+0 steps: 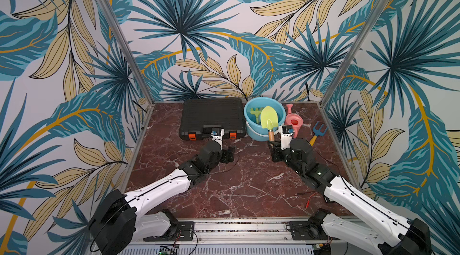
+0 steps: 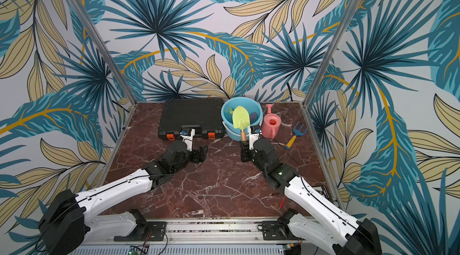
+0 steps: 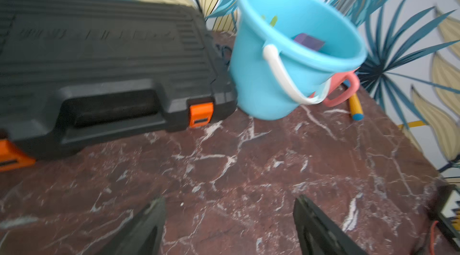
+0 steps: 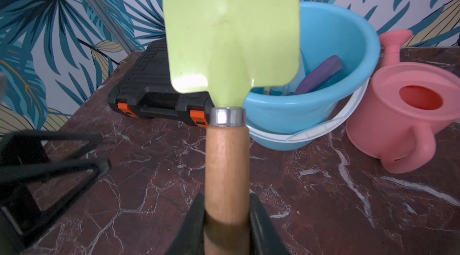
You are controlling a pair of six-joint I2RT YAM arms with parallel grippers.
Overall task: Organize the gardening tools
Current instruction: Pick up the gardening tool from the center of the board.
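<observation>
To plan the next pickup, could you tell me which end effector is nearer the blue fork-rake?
Right. The right end effector, holding the green trowel, has the blue fork-rake off to its right; the left end effector is farther, by the black case.

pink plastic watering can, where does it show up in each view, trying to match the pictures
In a top view: the pink plastic watering can stands just right of the bucket, near the table's back edge.
In a top view: same spot, right of the bucket.
Left wrist: only its handle shows, behind the bucket.
Right wrist: the whole can, close beside the bucket.
Shared landmark: the round light blue plastic bucket, next to the can in all four.
</observation>
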